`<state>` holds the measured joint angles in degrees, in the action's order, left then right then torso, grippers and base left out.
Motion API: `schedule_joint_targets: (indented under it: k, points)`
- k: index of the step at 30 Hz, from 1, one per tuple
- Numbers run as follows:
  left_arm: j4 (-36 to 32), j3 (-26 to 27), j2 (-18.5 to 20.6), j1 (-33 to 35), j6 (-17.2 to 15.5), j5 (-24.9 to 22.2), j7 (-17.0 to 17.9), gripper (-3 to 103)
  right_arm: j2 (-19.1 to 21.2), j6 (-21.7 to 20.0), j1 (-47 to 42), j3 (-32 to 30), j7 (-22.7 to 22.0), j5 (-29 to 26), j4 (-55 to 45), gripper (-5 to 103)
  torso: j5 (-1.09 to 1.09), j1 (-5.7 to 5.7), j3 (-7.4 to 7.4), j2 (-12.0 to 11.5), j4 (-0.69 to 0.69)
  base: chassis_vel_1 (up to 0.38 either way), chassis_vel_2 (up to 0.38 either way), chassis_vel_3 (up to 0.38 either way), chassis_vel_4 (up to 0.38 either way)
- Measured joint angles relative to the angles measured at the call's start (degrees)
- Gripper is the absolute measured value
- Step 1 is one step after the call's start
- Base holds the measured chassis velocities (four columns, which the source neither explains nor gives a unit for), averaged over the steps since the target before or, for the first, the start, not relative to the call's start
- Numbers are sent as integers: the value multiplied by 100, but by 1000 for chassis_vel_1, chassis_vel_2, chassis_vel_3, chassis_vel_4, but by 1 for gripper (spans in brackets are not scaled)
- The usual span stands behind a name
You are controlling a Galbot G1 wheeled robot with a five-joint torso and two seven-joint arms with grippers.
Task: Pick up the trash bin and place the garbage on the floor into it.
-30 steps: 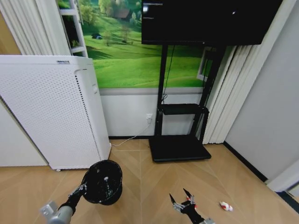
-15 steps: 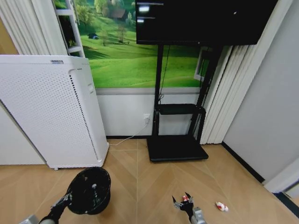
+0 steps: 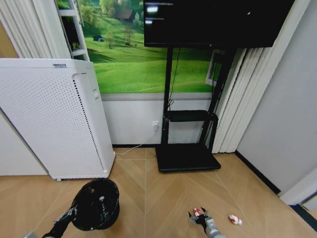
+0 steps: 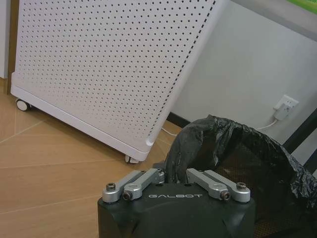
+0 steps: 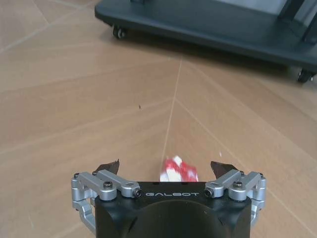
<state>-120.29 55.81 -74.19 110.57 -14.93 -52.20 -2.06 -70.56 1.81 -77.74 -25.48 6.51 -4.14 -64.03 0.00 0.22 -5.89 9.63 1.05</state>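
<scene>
The trash bin, small, round and black with a black liner, hangs just above the floor at lower left. My left gripper is shut on its near rim; the left wrist view shows that gripper pinching the crumpled liner edge of the bin. A red-and-white packet of garbage lies on the parquet. My right gripper sits low over it, open. In the right wrist view the packet lies between the spread tips of that gripper. A small white-and-red piece lies further right.
A tall white perforated appliance on castors stands just behind the bin. A black TV stand's wheeled base sits ahead of the packet, and a white cord runs to a wall socket. A grey wall bounds the right.
The camera shifted a second ago. Since then my right gripper has dropped lower onto the packet, still open. The bin stays held by my left gripper, barely moved.
</scene>
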Motion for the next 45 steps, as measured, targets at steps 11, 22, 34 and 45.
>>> schedule_joint_targets:
  k: [11,22,34,45]
  points:
    - [-49,-140,20,-60,-30,15,53,7,-222,43,364,11,-174,-56,832,94,0,0,0,-1,0,0,0,0,0]
    - [-90,-188,13,-52,-35,39,73,7,-272,100,570,39,-328,-252,1038,51,1,0,0,0,0,0,0,0,0]
    - [-9,-241,-5,-112,-31,59,80,7,-112,47,241,-69,-330,-498,590,40,1,0,0,0,0,0,0,0,0]
    - [675,-819,373,-722,-17,81,105,7,319,74,-875,-629,467,-1982,-1640,40,0,0,0,-1,-1,0,0,0,0]
